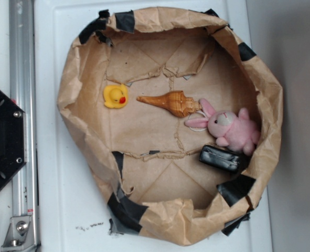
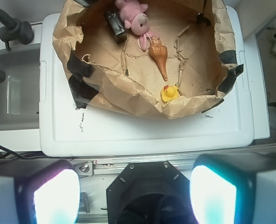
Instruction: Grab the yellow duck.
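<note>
The yellow duck [image 1: 116,96] sits upright on the brown paper floor of a paper-lined bowl, at its left side, red beak toward the seashell. In the wrist view the yellow duck [image 2: 170,93] shows small, just inside the bowl's near wall. My gripper [image 2: 135,193] hangs high above the robot's black base, well short of the bowl. Its two glowing pads [image 2: 57,196] stand wide apart with nothing between them. The gripper does not show in the exterior view.
An orange-brown spiral seashell [image 1: 171,103] lies right of the duck. A pink plush bunny [image 1: 229,127] and a black box [image 1: 221,158] rest against the right wall. The crumpled paper wall [image 1: 71,100] rises around everything. The robot's black base [image 1: 1,139] sits at the left.
</note>
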`<state>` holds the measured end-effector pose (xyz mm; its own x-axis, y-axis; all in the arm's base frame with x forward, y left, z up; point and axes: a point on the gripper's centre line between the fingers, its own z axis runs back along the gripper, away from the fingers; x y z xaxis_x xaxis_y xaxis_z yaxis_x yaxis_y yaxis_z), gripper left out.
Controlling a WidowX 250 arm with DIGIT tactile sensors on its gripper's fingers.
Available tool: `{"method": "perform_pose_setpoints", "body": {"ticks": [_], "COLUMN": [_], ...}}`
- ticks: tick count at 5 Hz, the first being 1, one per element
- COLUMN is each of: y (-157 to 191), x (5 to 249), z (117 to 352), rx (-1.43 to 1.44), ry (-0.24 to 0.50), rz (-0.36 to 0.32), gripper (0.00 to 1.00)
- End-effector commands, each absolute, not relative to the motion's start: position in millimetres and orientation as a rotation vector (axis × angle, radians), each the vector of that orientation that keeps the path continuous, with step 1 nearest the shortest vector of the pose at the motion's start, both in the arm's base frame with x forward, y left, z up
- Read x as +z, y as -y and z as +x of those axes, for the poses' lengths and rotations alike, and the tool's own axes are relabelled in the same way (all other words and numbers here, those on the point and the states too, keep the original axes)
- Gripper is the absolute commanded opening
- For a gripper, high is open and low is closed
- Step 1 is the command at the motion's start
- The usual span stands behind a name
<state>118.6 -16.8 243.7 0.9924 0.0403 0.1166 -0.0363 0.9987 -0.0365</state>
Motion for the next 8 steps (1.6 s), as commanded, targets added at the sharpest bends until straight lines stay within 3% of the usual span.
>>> {"method": "perform_pose_setpoints", "body": {"ticks": [1, 2, 3, 4, 6, 8], "y": [16.8, -11.5, -22.1, -24.1, -51.3, -51.5], "x": [243.7, 242.0, 215.5, 178.2, 104.5, 62.1], "z": [118.6, 163.5, 202.9, 222.2, 246.1, 244.7], "rx": [0.038, 0.069, 0.071, 0.018, -0.014, -0.238], "ry": [0.118, 0.119, 0.076, 0.042, -0.074, -0.174], "rz": [-0.034, -0.088, -0.097, -0.068, -0.073, 0.101], "gripper": [1.00, 1.00, 1.00, 1.00, 1.00, 1.00]}}
